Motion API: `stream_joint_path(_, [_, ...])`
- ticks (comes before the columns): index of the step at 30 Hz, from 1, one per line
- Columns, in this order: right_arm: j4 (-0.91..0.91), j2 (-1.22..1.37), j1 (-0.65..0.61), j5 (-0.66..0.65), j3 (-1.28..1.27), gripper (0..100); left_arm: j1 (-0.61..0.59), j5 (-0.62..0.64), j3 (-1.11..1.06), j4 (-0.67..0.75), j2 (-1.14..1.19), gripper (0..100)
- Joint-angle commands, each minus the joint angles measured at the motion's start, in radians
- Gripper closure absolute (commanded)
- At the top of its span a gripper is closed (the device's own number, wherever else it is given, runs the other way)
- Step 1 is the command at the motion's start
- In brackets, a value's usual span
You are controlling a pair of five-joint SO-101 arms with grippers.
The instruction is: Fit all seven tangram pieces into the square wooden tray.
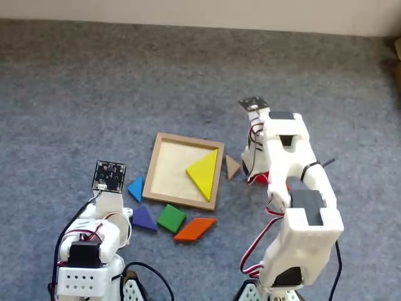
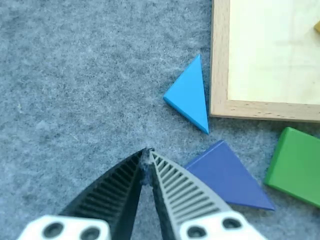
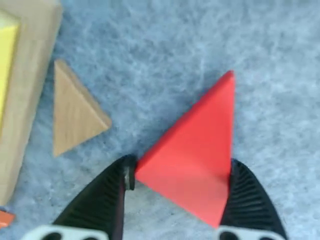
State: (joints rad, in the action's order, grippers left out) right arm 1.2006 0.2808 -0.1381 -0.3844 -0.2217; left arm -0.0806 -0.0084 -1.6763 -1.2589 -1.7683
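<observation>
The square wooden tray [image 1: 164, 141] lies mid-carpet with a yellow triangle [image 1: 203, 172] in its right part. My right gripper [image 3: 180, 167] is shut on the red triangle [image 3: 200, 150], one finger on each side, low over the carpet just right of the tray. A small wooden triangle [image 3: 75, 117] lies between the red one and the tray rim [image 3: 30, 70]. My left gripper [image 2: 148, 153] is shut on nothing, its tip on the carpet just short of the light blue triangle [image 2: 190, 95] and the dark blue triangle [image 2: 227, 175]. A green square [image 2: 297, 172] lies beside them.
An orange parallelogram [image 1: 195, 229] lies in front of the tray, right of the green square [image 1: 171, 217]. Grey carpet stretches bare behind and left of the tray. The right arm's body [image 1: 301, 188] stands over the ground right of the tray.
</observation>
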Motion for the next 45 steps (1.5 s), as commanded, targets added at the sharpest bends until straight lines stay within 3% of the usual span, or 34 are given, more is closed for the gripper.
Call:
stream_joint_path(1, [0.015,-0.113,0.002,-0.011,0.018,85.7,-0.010,0.005,-0.019,-0.005,-0.053,99])
stream_joint_path(16, [0.007,-0.349,-0.087,-0.011,-0.071,86.0,-0.010,0.005,-0.019,-0.005,-0.053,99])
stream_joint_path(30, [0.002,-0.383,-0.228,-0.009,-0.061,86.0,-0.010,0.005,-0.019,-0.005,-0.053,99])
stream_joint_path(45, [-0.312,-0.377,-0.421,-0.011,-0.070,86.0,-0.010,0.005,-0.019,-0.005,-0.053,99])
